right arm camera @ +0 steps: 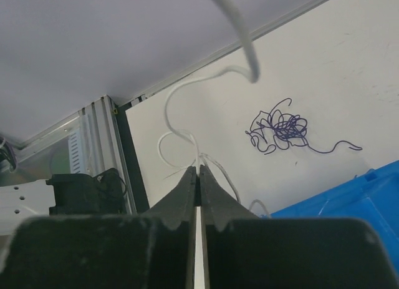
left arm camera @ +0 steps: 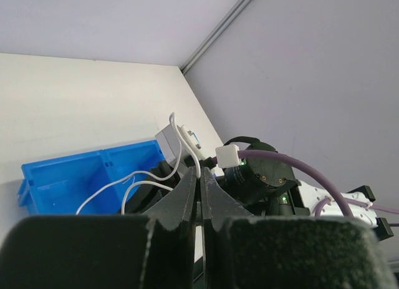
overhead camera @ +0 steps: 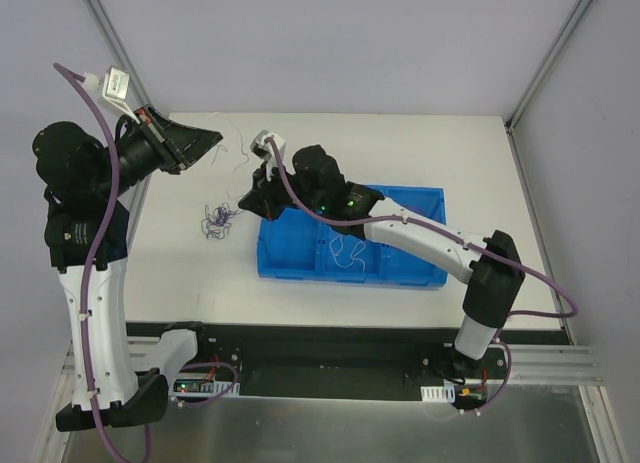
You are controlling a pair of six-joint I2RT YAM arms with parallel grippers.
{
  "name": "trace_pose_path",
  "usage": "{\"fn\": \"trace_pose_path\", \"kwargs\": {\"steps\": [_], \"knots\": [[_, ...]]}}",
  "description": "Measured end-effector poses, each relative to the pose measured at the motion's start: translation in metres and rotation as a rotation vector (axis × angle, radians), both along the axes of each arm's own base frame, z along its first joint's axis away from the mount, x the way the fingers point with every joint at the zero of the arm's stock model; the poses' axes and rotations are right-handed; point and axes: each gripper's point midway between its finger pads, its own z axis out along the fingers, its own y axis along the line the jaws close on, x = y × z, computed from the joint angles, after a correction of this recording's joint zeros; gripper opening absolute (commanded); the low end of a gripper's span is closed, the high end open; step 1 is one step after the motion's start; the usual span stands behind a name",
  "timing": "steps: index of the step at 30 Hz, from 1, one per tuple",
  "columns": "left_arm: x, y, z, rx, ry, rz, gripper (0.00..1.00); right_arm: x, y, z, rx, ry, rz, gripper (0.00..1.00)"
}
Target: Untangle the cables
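L claw [left arm camera: 201, 176] & R claw [right arm camera: 198, 171] each pinch white cable [right arm camera: 167, 111], ends cut off.

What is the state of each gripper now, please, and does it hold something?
Left gripper: closed, pinching a white cable at its tips.
Right gripper: closed, also pinching a white cable at its tips.

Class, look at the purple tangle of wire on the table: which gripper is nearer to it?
Right. The right gripper, pinching a white wire, is just beside the purple tangle, on its bin side. The left gripper, also pinching white wire, is farther off behind it.
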Motion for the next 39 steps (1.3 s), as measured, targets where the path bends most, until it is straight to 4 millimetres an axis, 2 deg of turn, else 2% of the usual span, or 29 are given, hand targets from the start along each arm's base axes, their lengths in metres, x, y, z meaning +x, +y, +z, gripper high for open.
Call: {"fn": "trace_pose_path", "kwargs": {"steps": [4,7,10,12,14,16,19,22,25,30,34,37,39], "knots": [[-0.002,0.002,0.0,0.0,-0.007,0.025,0.0,0.004,-0.002,-0.001,-0.005,-0.008,-0.028,0.01],[-0.008,0.017,-0.002,0.011,-0.042,0.15,0.0,0.01,-0.011,-0.005,-0.012,-0.02,-0.084,0.01],[-0.031,0.042,0.003,0.036,-0.12,0.347,0.0,0.019,-0.03,-0.009,-0.019,-0.032,-0.166,0.01],[-0.055,0.062,0.014,0.053,-0.196,0.49,0.0,0.029,-0.045,-0.009,-0.002,-0.022,-0.22,0.01],[-0.084,0.081,0.033,0.055,-0.277,0.622,0.0,0.047,-0.065,-0.009,0.034,0.005,-0.281,0.01],[-0.102,0.097,0.049,0.053,-0.335,0.725,0.0,0.071,-0.09,-0.01,0.079,0.044,-0.353,0.01],[-0.113,0.119,0.055,0.065,-0.354,0.853,0.0,0.113,-0.136,-0.017,0.152,0.118,-0.476,0.01],[-0.108,0.13,0.045,0.094,-0.309,0.902,0.0,0.143,-0.176,-0.033,0.206,0.198,-0.564,0.01],[-0.098,0.134,0.034,0.114,-0.263,0.92,0.0,0.154,-0.198,-0.046,0.227,0.26,-0.604,0.01],[-0.074,0.124,0.024,0.14,-0.21,0.849,0.0,0.151,-0.196,-0.04,0.256,0.267,-0.555,0.01],[-0.046,0.105,0.012,0.153,-0.147,0.723,0.0,0.146,-0.194,-0.037,0.249,0.244,-0.527,0.01],[-0.03,0.097,0.004,0.16,-0.101,0.669,0.0,0.146,-0.204,-0.036,0.212,0.206,-0.567,0.01],[-0.028,0.1,0.001,0.16,-0.088,0.684,0.0,0.147,-0.218,-0.035,0.202,0.186,-0.613,0.01]]}}
